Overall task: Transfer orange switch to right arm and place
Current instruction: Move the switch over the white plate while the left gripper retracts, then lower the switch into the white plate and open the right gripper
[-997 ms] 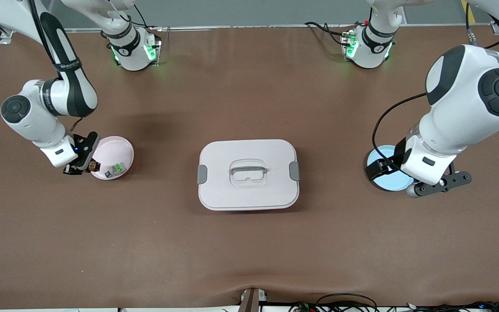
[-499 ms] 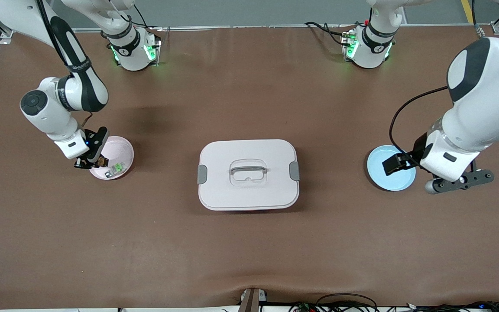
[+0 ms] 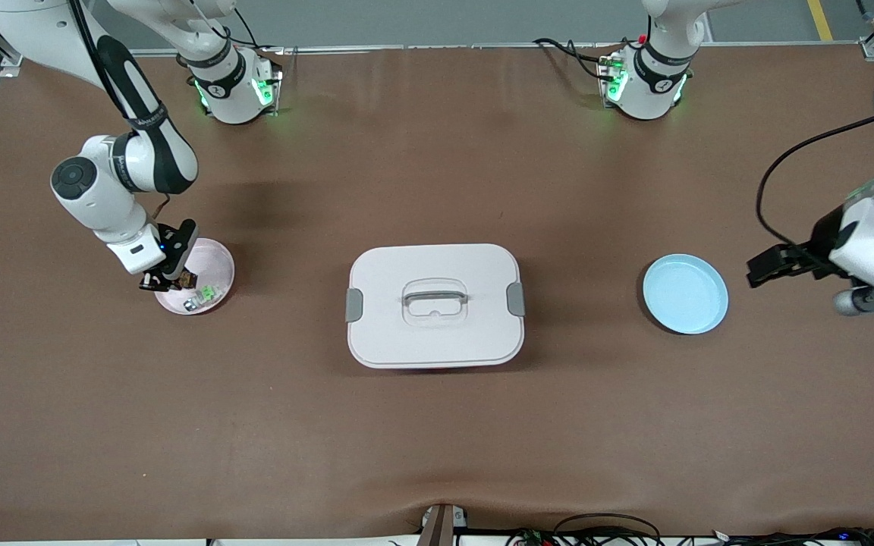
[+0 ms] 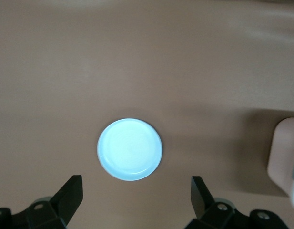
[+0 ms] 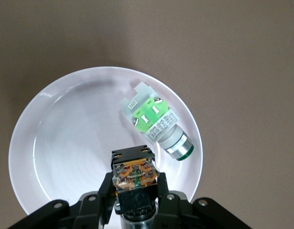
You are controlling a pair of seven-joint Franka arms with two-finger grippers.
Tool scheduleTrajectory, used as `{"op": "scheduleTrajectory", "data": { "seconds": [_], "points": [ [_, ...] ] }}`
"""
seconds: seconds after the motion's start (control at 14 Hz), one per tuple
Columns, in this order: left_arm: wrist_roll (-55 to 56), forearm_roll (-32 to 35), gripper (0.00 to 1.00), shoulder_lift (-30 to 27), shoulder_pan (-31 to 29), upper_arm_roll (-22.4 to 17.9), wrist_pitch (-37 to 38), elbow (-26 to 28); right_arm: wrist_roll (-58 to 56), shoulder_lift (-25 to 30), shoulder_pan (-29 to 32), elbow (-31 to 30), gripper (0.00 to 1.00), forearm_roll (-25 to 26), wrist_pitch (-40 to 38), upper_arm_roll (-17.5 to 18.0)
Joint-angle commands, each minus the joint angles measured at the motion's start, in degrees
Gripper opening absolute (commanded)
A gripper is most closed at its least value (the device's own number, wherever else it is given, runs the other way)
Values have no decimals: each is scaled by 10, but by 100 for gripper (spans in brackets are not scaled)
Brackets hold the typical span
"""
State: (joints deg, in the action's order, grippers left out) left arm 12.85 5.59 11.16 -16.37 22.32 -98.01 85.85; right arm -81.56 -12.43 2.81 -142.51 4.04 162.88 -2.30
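Now your right gripper [image 5: 136, 191] pinches the orange switch [image 5: 135, 175] over the pink plate [image 5: 65, 143]; your left gripper [image 4: 137, 202] hangs spread near the blue plate [image 4: 130, 149].

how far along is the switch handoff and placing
Handoff looks done: the right gripper is shut on the orange switch, and the left gripper is open and empty, off toward its end of the table near the blue plate. In hand: the switch hangs over the pink plate, beside the green-and-clear part. Left: lower and release.
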Motion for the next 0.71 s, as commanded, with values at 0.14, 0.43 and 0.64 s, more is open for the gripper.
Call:
{"op": "scheduleTrajectory", "data": {
  "seconds": [0.14, 0.43, 0.64],
  "points": [
    [-47, -9, 100, -45, -30, 6, -3, 51, -4, 4, 14, -24, 0, 23, 31, 3],
    [-55, -9, 100, -57, -45, 6, -3, 64, -4, -22, 15, -34, 0, 23, 77, 3],
    [-55, -10, 100, -62, -56, 5, -3, 64, -4, -34, 15, -36, 0, 23, 83, 3]
  ]
}}
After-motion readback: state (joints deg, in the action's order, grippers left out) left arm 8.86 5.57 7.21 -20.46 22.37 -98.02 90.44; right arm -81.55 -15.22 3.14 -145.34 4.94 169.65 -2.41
